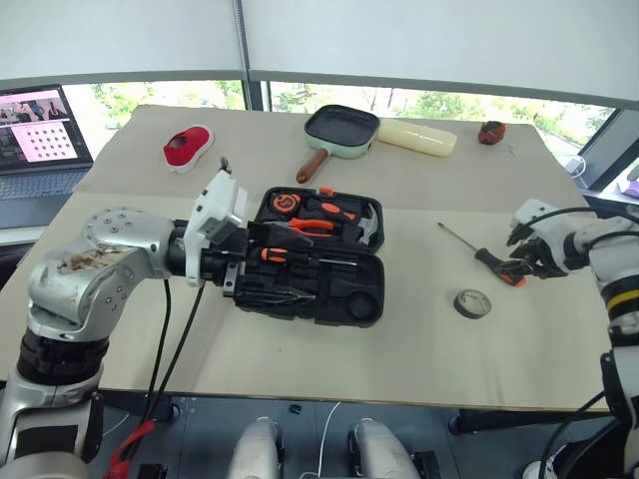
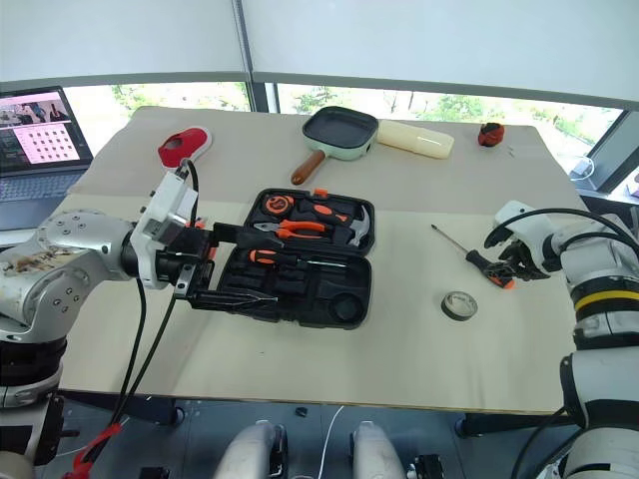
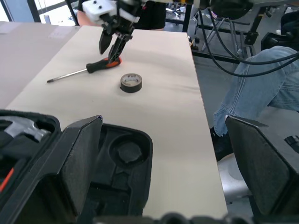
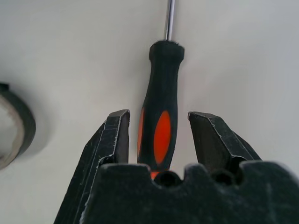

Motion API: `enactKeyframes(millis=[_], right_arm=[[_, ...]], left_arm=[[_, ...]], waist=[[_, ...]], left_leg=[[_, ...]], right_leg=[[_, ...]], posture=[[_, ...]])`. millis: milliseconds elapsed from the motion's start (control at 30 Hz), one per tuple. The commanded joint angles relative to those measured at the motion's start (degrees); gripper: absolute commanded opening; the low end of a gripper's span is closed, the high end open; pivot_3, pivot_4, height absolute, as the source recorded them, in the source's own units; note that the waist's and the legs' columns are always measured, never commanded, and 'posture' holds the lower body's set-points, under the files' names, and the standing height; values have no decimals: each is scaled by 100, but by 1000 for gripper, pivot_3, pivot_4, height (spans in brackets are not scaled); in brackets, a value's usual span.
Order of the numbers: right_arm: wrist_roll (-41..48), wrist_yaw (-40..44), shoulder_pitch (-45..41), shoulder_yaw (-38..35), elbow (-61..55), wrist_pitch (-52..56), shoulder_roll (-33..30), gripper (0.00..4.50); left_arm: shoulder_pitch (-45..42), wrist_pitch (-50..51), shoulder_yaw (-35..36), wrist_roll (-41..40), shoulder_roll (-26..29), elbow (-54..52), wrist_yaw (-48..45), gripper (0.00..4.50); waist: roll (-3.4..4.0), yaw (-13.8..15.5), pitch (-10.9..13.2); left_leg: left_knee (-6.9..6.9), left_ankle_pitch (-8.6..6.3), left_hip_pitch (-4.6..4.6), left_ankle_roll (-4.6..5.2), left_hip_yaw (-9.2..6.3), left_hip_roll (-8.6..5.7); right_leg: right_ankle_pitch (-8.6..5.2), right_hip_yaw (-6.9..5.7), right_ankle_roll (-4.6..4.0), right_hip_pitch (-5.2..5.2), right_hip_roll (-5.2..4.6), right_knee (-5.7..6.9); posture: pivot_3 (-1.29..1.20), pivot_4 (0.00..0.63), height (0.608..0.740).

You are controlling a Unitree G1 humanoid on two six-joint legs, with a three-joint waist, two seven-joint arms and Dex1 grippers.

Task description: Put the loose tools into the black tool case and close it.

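- Left eye view: the right gripper [image 1: 526, 261] sits at the butt of the orange-and-black screwdriver [image 1: 497, 265], which lies flat on the table [image 1: 419, 349] with its steel shaft running away from the fingers toward the case. The dark grey tape roll [image 1: 472, 303] lies flat just beside and nearer than that gripper, apart from the screwdriver. The left gripper [image 1: 262, 269] reaches over the near-left part of the open black tool case [image 1: 318, 257]; beyond its fingers the case holds a hammer [image 1: 367, 226], orange-handled pliers [image 1: 312, 226] and another orange-and-black screwdriver [image 1: 305, 257] in its slots.
- Right eye view: far past both grippers a green square pan [image 2: 338, 134], a cream cylinder [image 2: 416, 141] and a red-and-white object [image 2: 184, 146] rest on the table; a laptop [image 2: 35, 135] stands out beyond the left arm.
- Left wrist view: the left fingers [image 3: 79, 158] stand wide apart, holding nothing, with the case's corner and its round moulded recess between them. Ahead of them lies the tape roll, then the screwdriver with the right gripper over its handle end. A person's jeans-clad leg [image 3: 254, 88] shows off the table's edge.
- Right wrist view: the right fingers [image 4: 112, 140] are parted, one on each side of the screwdriver's handle with a narrow gap on both sides, not clamping it. The tape roll's rim lies off to one side of the fingers.
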Motion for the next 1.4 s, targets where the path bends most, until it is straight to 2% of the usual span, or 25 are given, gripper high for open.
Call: enactKeyframes(millis=[33, 267, 533, 567, 600, 667, 767, 967, 1133, 1300, 1400], right_arm=[[-159, 45, -311, 68, 465, 50, 17, 2420], [-472, 344, -616, 395, 1007, -253, 128, 2420], [-665, -71, -693, 426, 1298, -607, 185, 2420], [-653, -108, -700, 398, 1330, -620, 198, 1904], [-656, -106, -698, 398, 1344, -670, 197, 1727], [-666, -75, -675, 402, 1348, -752, 171, 1035], [-577, 43, -647, 315, 1295, -749, 108, 998], [469, 954, -749, -527, -181, -239, 81, 998], [786, 1737, -376, -204, -2635, 723, 268, 998], [889, 2159, -284, 448, -4078, 1235, 702, 998], [837, 2122, -393, 858, -4305, 1389, 1147, 998]], left_arm=[[-86, -120, 11, -8, 13, 29, 24, 4500], [-114, -157, -1, 21, 49, 74, 60, 4500], [-83, -138, 68, 4, 95, 13, 142, 4500], [-76, -140, 72, 2, 103, 10, 145, 4500], [-69, -145, 75, 2, 111, 13, 147, 4500], [-56, -151, 78, 6, 124, 22, 151, 4500], [-27, -144, 81, 3, 138, 28, 162, 4500], [686, -287, 134, 227, 507, 230, -2, 4500], [1542, -457, 808, 306, 1030, 565, -129, 4500], [2155, -513, 1366, 199, 1276, 458, -149, 4500], [2414, -509, 1576, 143, 1317, 330, -105, 4500]], waist=[[1, 1, 0], [2, 1, 2], [2, -3, 2], [2, -3, 2], [2, -3, 2], [2, -3, 2], [1, -7, 2], [32, -87, 21], [42, -161, 30], [43, -108, 32], [42, -89, 32]], left_leg=[[-1, 0, 0, 0, 0, 0], [-4, 0, -2, 0, 9, 0], [-5, 0, -17, 0, 27, 0], [-5, 0, -16, 0, 28, 0], [-5, 0, -16, 0, 29, 0], [-5, 0, -16, 0, 31, 0], [-5, 0, -16, 0, 33, 0], [-21, 0, -12, 0, 47, 0], [-39, 1, -9, -1, 47, 10], [-42, 1, -10, -1, 56, 10], [-41, 1, -10, -2, 62, 9]], right_leg=[[0, 0, 0, 0, 0, 0], [0, 6, 0, -8, 0, 1], [0, 24, 0, -38, 1, 9], [0, 25, 0, -38, 1, 9], [1, 27, 1, -38, 1, 9], [1, 29, 2, -37, 1, 8], [1, 31, 2, -39, 1, 8], [2, 53, 2, -51, 2, 9], [2, 55, 1, -63, 12, 11], [0, 51, -2, -65, 6, 9], [0, 51, -1, -67, 2, 10]], posture=[[0, 150, 740], [0, 150, 740], [0, 150, 740], [0, 150, 740], [0, 150, 740], [0, 150, 740], [0, 150, 740], [0, 150, 740], [0, 150, 740], [0, 150, 740], [0, 150, 740]])
